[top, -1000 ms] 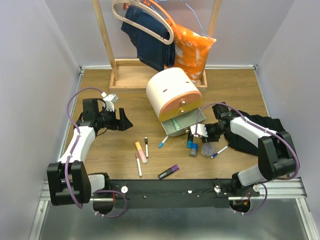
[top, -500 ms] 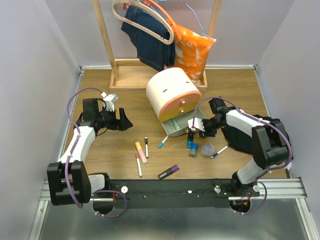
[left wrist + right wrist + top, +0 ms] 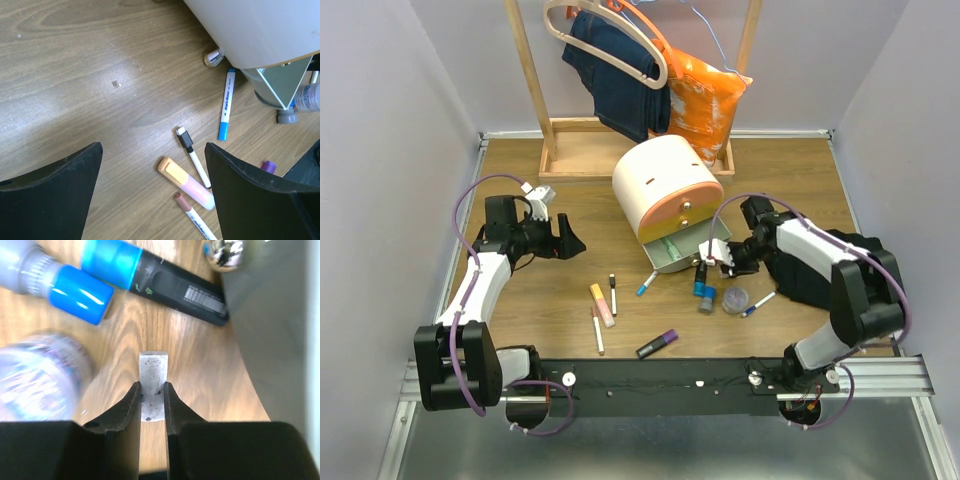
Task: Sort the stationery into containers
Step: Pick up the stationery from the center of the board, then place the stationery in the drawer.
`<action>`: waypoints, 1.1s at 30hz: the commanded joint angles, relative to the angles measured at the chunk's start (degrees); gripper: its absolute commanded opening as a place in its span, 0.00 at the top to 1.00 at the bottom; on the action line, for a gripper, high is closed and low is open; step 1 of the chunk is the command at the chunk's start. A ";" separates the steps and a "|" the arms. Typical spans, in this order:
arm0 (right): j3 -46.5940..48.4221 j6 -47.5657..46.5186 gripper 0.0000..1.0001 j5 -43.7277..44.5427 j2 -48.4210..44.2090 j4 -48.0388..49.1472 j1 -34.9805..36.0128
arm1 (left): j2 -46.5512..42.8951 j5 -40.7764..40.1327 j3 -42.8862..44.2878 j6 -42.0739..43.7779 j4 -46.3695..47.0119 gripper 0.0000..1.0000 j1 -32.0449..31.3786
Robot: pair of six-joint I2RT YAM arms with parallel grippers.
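The cream cabinet [image 3: 665,185] has its lowest drawer [image 3: 685,250] pulled open, with green items inside. My right gripper [image 3: 725,258] is shut on the grey eraser block [image 3: 152,375] and holds it just above the wood, beside the drawer's right front corner [image 3: 275,340]. A black marker with a blue cap [image 3: 170,287], a grey blue-capped marker [image 3: 65,285] and the clear tape roll [image 3: 37,377] lie just ahead of it. My left gripper [image 3: 565,240] is open and empty, hovering left of the cabinet. Below it lie a blue pen [image 3: 226,105], a black-capped white pen [image 3: 192,156], an orange-pink highlighter [image 3: 186,183] and a brown-capped pen [image 3: 195,217].
A purple marker [image 3: 658,344] lies near the front edge and a blue-tipped pen [image 3: 758,303] lies right of the tape roll. A dark cloth [image 3: 820,270] lies under my right arm. The wooden rack [image 3: 570,150] with jeans and an orange bag [image 3: 705,100] stands behind the cabinet.
My right gripper shifted a little left towards the drawer and then slightly back right. The left arm has not moved.
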 commanded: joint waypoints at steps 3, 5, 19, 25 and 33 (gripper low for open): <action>4.48 4.28 0.80 -4.00 -13.78 -7.88 -0.37 | -0.30 1.92 -1.96 -3.28 6.30 0.08 0.47; 6.06 5.86 0.80 -4.88 -16.67 -7.80 -0.28 | -0.48 2.10 -2.48 -3.89 7.35 0.08 0.47; 13.45 8.42 0.79 -2.33 -8.97 4.59 5.43 | -2.68 2.19 -3.45 -5.21 7.89 0.08 0.38; 14.07 4.20 0.74 -1.46 -5.80 3.54 5.87 | -4.08 1.92 -3.81 -4.34 6.22 0.08 0.47; 14.42 9.29 0.43 -2.68 -8.86 4.25 5.87 | -4.17 1.74 -3.54 -4.07 5.95 0.08 1.09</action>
